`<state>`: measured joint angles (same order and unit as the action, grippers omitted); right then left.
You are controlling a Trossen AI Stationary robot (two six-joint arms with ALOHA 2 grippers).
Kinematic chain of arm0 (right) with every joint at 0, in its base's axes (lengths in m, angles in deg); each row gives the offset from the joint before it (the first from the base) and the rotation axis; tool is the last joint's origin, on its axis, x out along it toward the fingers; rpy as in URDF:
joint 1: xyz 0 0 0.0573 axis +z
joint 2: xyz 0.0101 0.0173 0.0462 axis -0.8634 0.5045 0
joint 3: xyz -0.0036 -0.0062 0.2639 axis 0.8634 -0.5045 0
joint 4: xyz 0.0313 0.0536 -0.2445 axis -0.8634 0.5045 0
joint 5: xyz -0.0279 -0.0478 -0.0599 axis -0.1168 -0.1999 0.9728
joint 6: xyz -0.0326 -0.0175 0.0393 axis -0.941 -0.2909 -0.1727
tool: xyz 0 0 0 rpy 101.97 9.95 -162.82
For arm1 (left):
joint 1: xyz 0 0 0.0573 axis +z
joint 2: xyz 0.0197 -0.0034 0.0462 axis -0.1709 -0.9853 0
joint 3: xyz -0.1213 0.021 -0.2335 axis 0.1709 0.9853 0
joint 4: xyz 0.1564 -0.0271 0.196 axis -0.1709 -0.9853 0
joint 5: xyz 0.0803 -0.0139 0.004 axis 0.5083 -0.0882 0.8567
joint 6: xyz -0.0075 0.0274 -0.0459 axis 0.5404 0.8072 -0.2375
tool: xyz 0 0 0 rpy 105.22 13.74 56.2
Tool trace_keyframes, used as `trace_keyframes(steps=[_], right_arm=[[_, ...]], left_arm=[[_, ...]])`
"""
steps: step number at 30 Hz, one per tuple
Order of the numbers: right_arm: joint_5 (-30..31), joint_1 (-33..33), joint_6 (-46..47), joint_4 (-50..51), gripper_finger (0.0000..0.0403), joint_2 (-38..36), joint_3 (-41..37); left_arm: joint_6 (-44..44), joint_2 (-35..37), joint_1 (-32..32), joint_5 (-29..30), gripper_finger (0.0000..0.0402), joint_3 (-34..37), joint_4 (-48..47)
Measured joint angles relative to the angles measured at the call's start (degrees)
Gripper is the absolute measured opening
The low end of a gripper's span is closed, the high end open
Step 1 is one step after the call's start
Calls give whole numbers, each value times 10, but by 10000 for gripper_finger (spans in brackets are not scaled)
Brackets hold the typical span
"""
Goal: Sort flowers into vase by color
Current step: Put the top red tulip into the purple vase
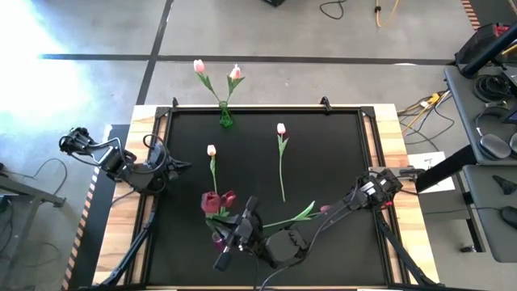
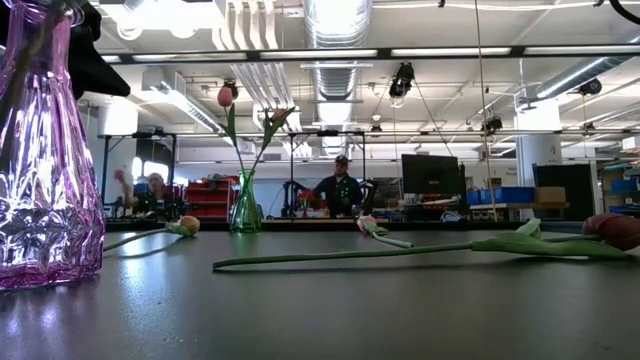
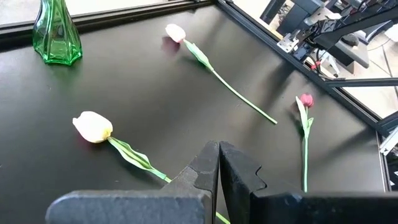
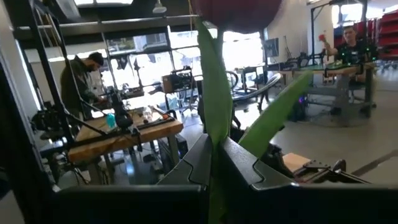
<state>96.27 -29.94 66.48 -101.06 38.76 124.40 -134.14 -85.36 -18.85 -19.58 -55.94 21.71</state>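
The right gripper (image 1: 234, 229) hangs at the near middle of the black table (image 1: 339, 145), directly above the purple glass vase (image 2: 45, 150), its fingers clenched on the green stem of a dark red tulip (image 4: 239, 12). The flower stands upright in the grasp, with its head above the fingers. From overhead, two dark red heads (image 1: 216, 201) cluster over that vase. It is hard to tell which of them belongs to the held flower and whether its stem already reaches inside the vase.

The left gripper (image 3: 219, 149) waits near the table's left edge. Its fingers are pressed together on nothing, and it points across the tabletop.

At the far edge, the green vase (image 1: 225, 116) holds two pale pink-white tulips (image 1: 199, 66), their heads spread apart. Two more pale tulips lie flat on the table. One (image 1: 211, 150) is left of centre, and the other (image 1: 280, 128) is a little to its right and farther back. The two lie well apart, their stems running toward the near edge.

One dark red tulip (image 1: 324, 209) lies on the near right part of the table, under the right arm. Its stem and leaves run left toward the purple vase.

Beyond the table, a person (image 2: 342, 185) stands at a workbench in the room behind.
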Motion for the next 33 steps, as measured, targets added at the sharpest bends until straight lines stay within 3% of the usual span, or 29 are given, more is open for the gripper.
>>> trace_keyframes(steps=[11,18,33], right_arm=[[1,-3,6,4,13,19,-1],[10,-5,21,80,17,20,-3],[30,-7,144,198,138,20,-3]], left_arm=[[0,-2,0,0,0,0,2],[0,-2,0,0,0,0,3],[9,-2,0,-1,0,0,3]])
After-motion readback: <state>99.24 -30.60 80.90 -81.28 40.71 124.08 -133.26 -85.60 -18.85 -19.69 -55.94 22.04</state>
